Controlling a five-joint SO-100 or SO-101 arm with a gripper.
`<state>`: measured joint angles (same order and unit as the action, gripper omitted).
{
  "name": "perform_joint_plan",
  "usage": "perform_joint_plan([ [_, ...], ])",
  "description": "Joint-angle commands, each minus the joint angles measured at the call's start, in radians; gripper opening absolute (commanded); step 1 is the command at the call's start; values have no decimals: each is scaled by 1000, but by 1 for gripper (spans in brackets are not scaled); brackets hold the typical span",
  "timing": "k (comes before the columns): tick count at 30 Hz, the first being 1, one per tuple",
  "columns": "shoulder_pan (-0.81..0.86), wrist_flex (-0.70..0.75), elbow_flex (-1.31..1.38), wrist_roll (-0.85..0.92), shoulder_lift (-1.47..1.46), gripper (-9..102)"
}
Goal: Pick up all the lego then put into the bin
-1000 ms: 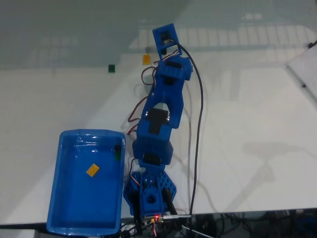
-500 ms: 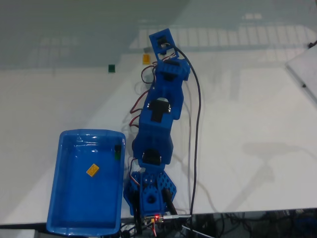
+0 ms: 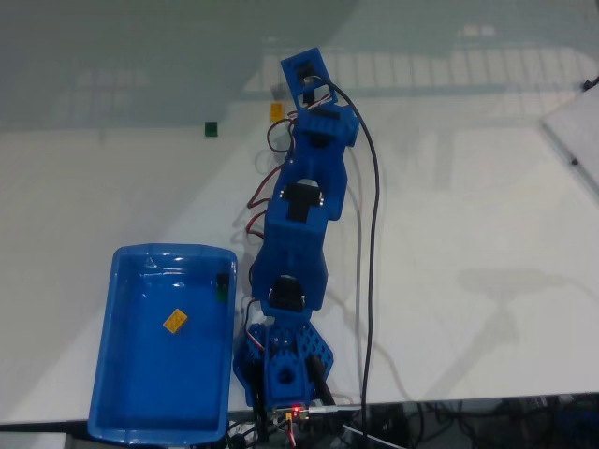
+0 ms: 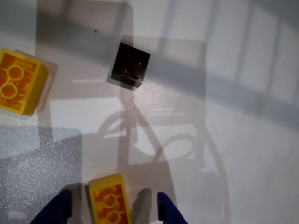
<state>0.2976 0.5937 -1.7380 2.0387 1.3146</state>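
In the wrist view my gripper is open. Its two blue fingertips stand on either side of a yellow lego brick at the bottom edge, with gaps on both sides. A black lego lies farther ahead, and another yellow lego sits at the left. In the fixed view the gripper hangs at the far end of the table beside a yellow lego. A green lego lies to its left. The blue bin at bottom left holds a yellow lego.
A small dark piece rests against the bin's right wall. The arm's base stands just right of the bin, with a black cable running along the arm. A white sheet edge lies at the right.
The arm has lowered slightly in the fixed view, bringing the gripper head closer to the yellow lego. The bricks and the bin have not moved.
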Motion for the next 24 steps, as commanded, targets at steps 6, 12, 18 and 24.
perform_joint_plan([
  [6,2,5,37,9,-6,20],
  [12,11,9,34,9,-8,20],
  [18,17,44,23,2,-8,19],
  [24,21,98,15,-8,-12,16],
])
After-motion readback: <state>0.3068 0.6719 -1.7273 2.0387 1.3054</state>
